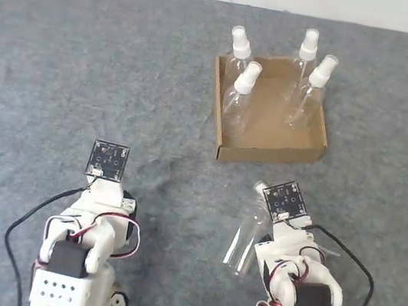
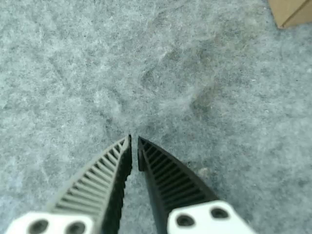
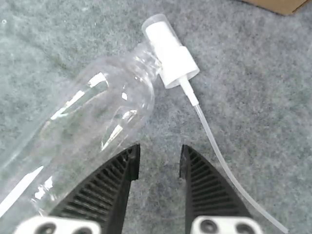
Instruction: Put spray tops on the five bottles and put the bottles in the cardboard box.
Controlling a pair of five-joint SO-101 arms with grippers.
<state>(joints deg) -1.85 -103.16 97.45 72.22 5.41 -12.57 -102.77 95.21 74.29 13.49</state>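
**Fifth bottle lying uncapped by the right claw, four standing in the box**

The right claw [image 3: 159, 148] is hanging just above the grey counter [image 1: 86, 64] with its fingers spread a little apart and gripping nothing. The last clear bottle [image 3: 97, 122] is lying on its side just beside this claw, on the side toward the left arm, with its neck pointing ahead and away from the claw. A white spray top [image 3: 170, 53] is lying just ahead of the claw against that neck rather than sitting in it. Its thin dip tube [image 3: 214, 146] is trailing back along the counter past the outer finger, outside the bottle.

The left claw [image 2: 134, 139] is hovering over bare counter with its fingertips pressed almost together and carrying nothing.

Farther ahead of both claws, the cardboard box [image 1: 266, 151] is sitting open on the counter, nearer the right claw's line than the left's. Four capped bottles are standing upright inside it: two [image 1: 239, 54] [image 1: 241, 97] along the wall toward the left arm's side, and two [image 1: 305, 56] [image 1: 311, 92] toward the opposite wall.
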